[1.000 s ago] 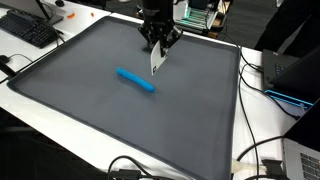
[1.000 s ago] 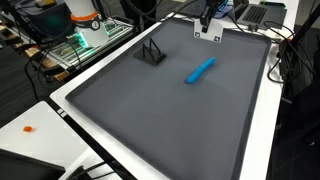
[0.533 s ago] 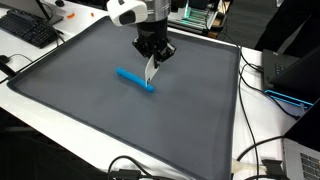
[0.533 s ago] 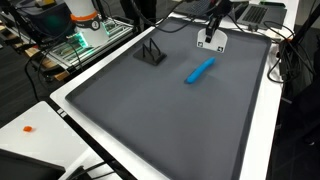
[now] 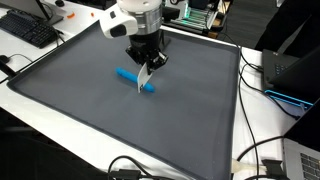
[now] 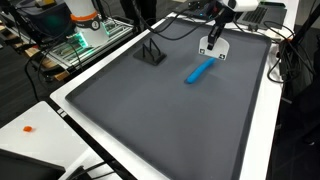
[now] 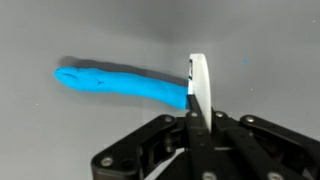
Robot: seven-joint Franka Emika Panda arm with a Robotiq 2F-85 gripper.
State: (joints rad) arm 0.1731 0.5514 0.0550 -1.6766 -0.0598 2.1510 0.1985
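My gripper (image 5: 147, 64) hangs over the middle of a grey mat (image 5: 90, 115) and is shut on a thin white flat piece (image 5: 144, 81), held upright on edge. In the wrist view the white piece (image 7: 198, 83) stands between the fingers, and its lower end is at the right tip of a blue elongated object (image 7: 120, 83) lying flat on the mat. The blue object shows in both exterior views (image 5: 127, 75) (image 6: 200, 71), just beside the white piece (image 6: 212, 48). I cannot tell whether the two touch.
A black triangular stand (image 6: 152, 53) sits on the mat's far side. A keyboard (image 5: 30, 28) and a laptop (image 5: 295, 72) lie off the mat. Cables trail at the front edge (image 5: 130, 170). A green electronics rack (image 6: 85, 38) stands beside the table.
My gripper has moved from the mat's back edge toward the middle and lower, carrying the white piece to the blue object's end. The blue object has not moved.
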